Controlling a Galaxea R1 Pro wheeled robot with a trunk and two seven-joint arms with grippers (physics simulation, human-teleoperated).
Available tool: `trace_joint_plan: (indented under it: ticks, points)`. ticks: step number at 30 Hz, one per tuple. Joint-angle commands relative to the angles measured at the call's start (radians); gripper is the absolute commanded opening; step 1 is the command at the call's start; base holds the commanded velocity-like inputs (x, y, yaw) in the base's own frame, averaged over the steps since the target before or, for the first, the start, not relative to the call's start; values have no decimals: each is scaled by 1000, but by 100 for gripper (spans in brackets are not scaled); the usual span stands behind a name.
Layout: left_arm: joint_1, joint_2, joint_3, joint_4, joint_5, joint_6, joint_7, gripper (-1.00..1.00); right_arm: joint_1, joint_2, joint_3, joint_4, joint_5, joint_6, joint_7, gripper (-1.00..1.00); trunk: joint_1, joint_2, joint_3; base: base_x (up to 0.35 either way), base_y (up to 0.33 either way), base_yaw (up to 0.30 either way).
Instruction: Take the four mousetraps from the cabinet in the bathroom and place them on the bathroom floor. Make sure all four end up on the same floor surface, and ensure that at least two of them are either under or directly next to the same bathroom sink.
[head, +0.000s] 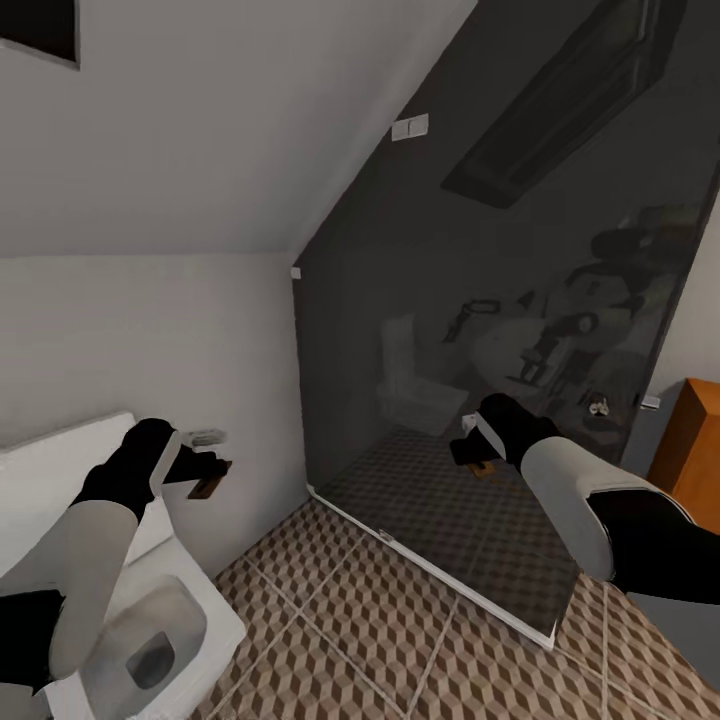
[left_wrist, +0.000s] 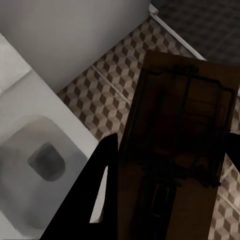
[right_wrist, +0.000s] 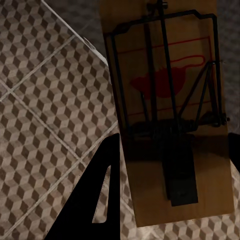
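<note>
You carry a trap per arm: left fingers (head: 205, 472) pinch mousetrap (left_wrist: 185, 150), right fingers (head: 468, 452) pinch another (right_wrist: 170, 110). Next: find sink, lower both onto bathroom floor (head: 400, 640).

Bathroom in a home. Below my left arm, a white toilet (head: 150, 640), bowl open, against a plain white wall (head: 150, 330). Floor (head: 400, 640) of large square tiles with a brown, beige and white cube print, pale grout. Ahead, a dark glass shower screen (head: 480, 350) on a white sill, faintly mirroring the toilet. Sloped white ceiling (head: 250, 100). Orange-brown wooden cabinet (head: 690, 440) at the right edge.
</note>
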Motion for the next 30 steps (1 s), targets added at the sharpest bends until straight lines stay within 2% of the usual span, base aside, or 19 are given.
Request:
trace_joint_plan:
  ticks: [1,30]
  points:
    - [-1,0,2,0,2,4,-1,-100,0,-1,8,-2,7,5,10,-100,0,-1,-1,0,0,259]
    - [-1,8,4,6,4,4,4,-100,0,0,8,-2,8,5,12,-100,0,-1,-1,0,0,278]
